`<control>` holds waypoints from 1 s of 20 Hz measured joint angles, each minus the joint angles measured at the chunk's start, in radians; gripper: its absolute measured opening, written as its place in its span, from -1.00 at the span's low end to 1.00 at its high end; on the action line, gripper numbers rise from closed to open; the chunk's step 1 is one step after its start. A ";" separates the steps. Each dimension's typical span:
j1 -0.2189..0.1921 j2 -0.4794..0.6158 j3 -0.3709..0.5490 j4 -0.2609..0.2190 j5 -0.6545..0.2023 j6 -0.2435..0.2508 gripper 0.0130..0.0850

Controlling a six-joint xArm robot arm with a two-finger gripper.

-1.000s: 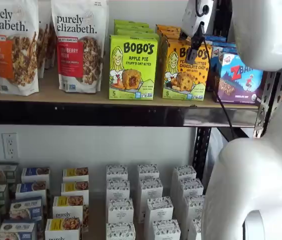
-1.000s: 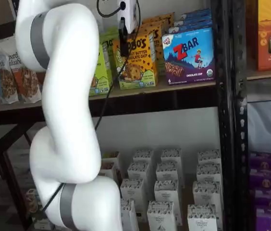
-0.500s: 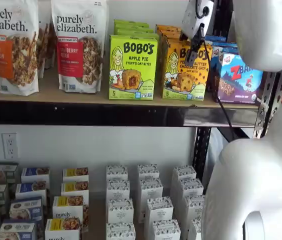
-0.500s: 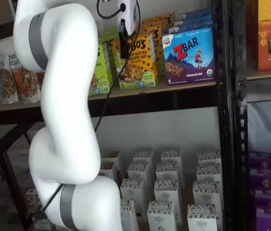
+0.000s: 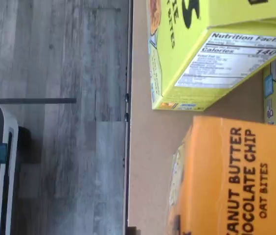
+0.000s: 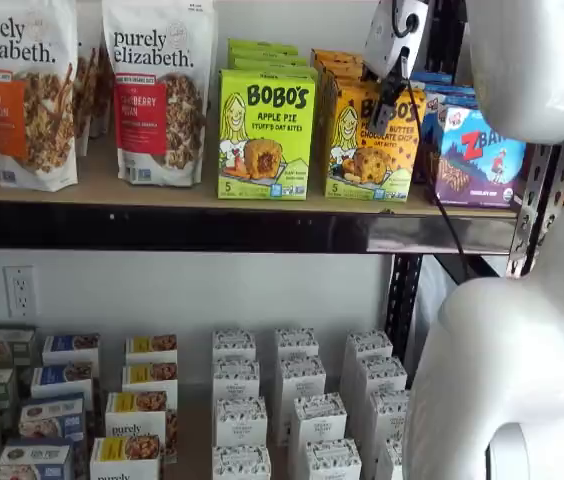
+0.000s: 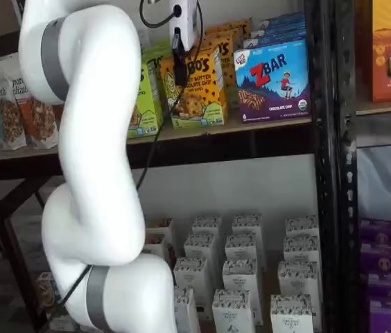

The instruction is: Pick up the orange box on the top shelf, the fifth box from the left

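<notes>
Orange card fills the lower right of the wrist view: the orange box (image 5: 236, 176) lies just under my camera on the tan board of the top shelf (image 5: 150, 147), with the lime-green Bobo's carton (image 5: 211, 54) just beside it and grey floor past the shelf's edge.

In a shelf view, my gripper (image 6: 388, 100) hangs in front of the box's upper face (image 6: 367, 140); the black fingers show side-on, so I cannot tell whether they are parted or closed. The ZBar box (image 6: 480, 155) stands close on the other side.

In a shelf view (image 7: 179, 69) the fingers overlap the carton's near edge (image 7: 197, 87), again with no readable gap.

To do this well, I judge I should centre over the carton's top, straddle its narrow width, and stay clear of both neighbours.

No containers show their contents; every carton is sealed.
</notes>
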 joint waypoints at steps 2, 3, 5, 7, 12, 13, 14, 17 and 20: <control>0.000 -0.003 0.004 0.001 -0.006 0.000 0.44; 0.000 -0.004 0.006 0.002 -0.008 0.000 0.44; 0.000 -0.007 0.010 0.004 -0.014 0.000 0.44; 0.001 -0.010 0.015 0.007 -0.021 0.000 0.44; 0.000 -0.016 0.022 0.012 -0.029 0.001 0.44; 0.000 -0.016 0.023 0.013 -0.029 0.000 0.33; 0.000 -0.017 0.024 0.014 -0.030 0.000 0.33; -0.002 -0.018 0.025 0.017 -0.028 0.000 0.11; -0.003 -0.020 0.025 0.019 -0.027 -0.001 0.00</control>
